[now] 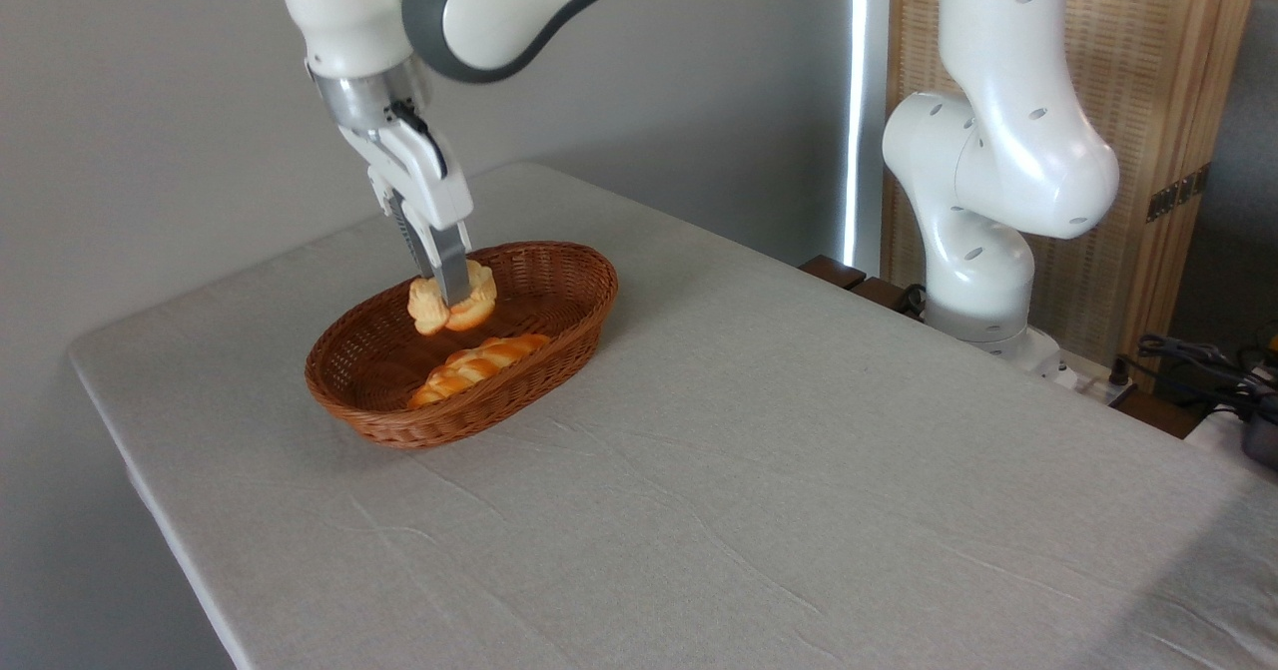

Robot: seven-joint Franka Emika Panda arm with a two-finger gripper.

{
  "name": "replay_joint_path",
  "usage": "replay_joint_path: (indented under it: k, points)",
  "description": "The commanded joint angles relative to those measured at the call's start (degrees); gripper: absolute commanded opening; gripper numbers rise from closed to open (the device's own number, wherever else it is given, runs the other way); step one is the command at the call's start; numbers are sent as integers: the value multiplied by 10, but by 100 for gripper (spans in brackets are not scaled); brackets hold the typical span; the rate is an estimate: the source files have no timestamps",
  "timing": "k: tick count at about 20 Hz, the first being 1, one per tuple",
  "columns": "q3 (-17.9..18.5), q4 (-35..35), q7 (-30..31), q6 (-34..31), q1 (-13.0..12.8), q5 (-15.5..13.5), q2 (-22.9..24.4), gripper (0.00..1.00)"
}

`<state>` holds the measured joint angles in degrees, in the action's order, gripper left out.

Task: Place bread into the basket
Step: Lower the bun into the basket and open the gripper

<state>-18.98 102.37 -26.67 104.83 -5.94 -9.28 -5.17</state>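
Observation:
The bread [431, 307] is a small lobed, pale golden bun, held tilted on its edge above the inside of the basket. My gripper [448, 291] comes down from the upper left and is opening around the bun, one finger [451, 267] crossing its front. The basket [571, 323] is an oval, reddish-brown wicker one on the left part of the table. The bun hangs over the basket's far half, not touching the floor as far as I can tell.
A braided, orange-glazed loaf [477, 366] lies inside the basket near its front wall, just below the held bun. The grey cloth-covered table [759, 470] stretches to the right and front. The arm's white base [983, 251] stands at the table's right rear edge.

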Motion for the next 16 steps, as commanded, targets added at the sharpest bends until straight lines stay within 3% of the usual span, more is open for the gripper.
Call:
replay_joint_path:
  k: [1,3,9,16]
  points:
    - [2,-7,3,-5,-14,21,-21,100]
    - [2,-7,2,-6,-23,36,-30,100]
    - [4,-9,3,-4,-24,37,-33,100]
    - [52,-62,6,-8,-19,35,-17,100]
